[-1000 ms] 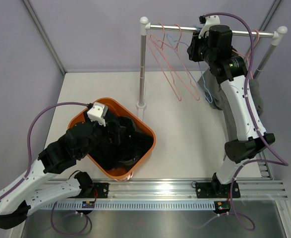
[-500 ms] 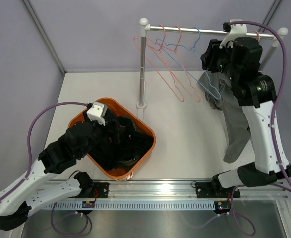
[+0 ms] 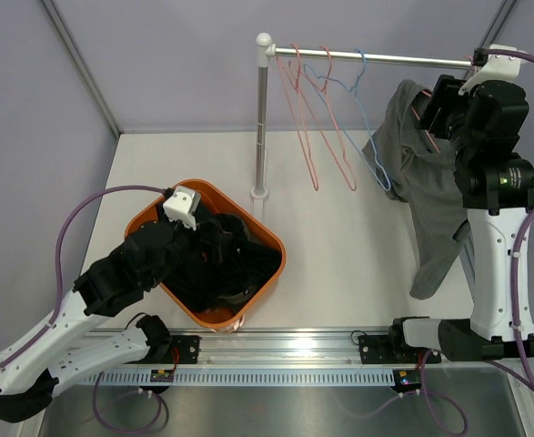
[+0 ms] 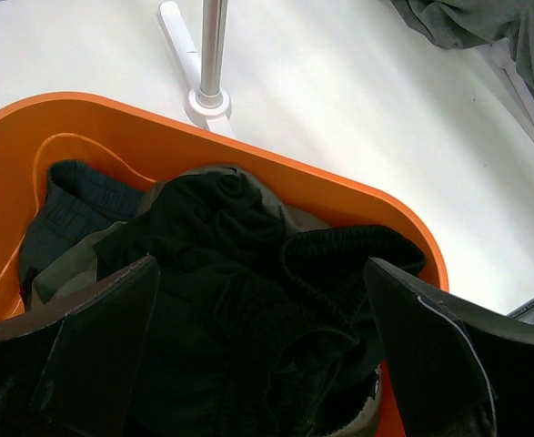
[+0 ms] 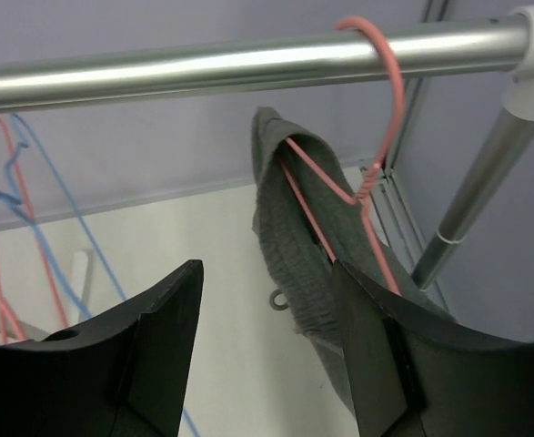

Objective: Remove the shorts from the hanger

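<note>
Check the orange plastic basket (image 3: 144, 223): it holds heaped dark cloth shorts (image 4: 239, 291). Grey shorts (image 3: 430, 200) hang on a pink wire hanger (image 5: 368, 187) on the steel rail (image 5: 203, 68). The left gripper (image 4: 259, 273) gapes above the basket. The right gripper (image 5: 267, 282) has its jaws apart, facing the hanger.

A pair of grey shorts (image 3: 421, 182) hung limp from a pink hanger (image 5: 376, 146) at the right end of the rail (image 3: 385, 59), its waistband bunched over the hanger's shoulder and one leg trailing down. The other dark shorts (image 3: 221, 264), black and olive, lay crumpled together in the orange basket (image 3: 148, 214).
</note>
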`<state>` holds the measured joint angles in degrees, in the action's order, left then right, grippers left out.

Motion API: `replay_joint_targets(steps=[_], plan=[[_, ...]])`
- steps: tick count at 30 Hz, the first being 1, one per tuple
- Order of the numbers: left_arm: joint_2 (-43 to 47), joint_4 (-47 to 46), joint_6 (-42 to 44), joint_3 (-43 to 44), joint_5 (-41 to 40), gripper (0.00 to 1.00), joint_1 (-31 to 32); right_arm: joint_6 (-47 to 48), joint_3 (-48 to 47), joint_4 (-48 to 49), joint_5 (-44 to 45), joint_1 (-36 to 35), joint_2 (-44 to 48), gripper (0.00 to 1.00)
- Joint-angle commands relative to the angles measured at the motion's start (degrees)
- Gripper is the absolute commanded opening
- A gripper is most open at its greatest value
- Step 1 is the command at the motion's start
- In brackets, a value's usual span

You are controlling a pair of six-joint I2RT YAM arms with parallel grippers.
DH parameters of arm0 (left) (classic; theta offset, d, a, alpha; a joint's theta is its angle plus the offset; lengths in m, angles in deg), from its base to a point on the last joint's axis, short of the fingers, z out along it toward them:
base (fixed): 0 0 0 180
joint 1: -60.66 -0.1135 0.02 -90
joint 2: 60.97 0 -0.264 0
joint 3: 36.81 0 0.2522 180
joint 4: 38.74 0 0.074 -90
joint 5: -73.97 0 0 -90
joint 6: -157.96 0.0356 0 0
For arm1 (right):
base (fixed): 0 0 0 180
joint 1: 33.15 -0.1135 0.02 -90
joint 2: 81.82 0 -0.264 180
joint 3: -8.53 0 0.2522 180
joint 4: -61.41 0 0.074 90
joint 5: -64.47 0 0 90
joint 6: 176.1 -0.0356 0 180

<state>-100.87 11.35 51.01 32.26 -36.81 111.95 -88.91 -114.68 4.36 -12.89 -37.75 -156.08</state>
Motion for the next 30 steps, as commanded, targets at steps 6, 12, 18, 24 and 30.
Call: replay_joint_targets(steps=[6,12,18,24,30], plan=[[-0.7,-3.38,0.16,-0.29,2.49,0.99,-0.22,-1.23,0.47,4.7,-2.18,8.72,-1.49,0.68],[-1.41,-3.12,-0.1,-0.64,3.11,0.99,-0.22,-1.85,0.73,6.98,-5.61,10.75,-4.31,0.69],[-1.76,-3.03,-0.1,-0.99,2.93,0.99,-0.22,-2.2,-1.55,8.22,-7.37,11.63,-8.26,0.66],[-2.11,-2.85,0.07,-1.17,2.58,0.99,-0.22,-2.38,-3.23,8.92,-6.4,11.63,-10.73,0.61],[-2.29,-2.68,-0.01,-1.17,2.32,0.99,-0.22,-2.64,-4.11,8.13,-7.98,11.63,-12.23,0.48]])
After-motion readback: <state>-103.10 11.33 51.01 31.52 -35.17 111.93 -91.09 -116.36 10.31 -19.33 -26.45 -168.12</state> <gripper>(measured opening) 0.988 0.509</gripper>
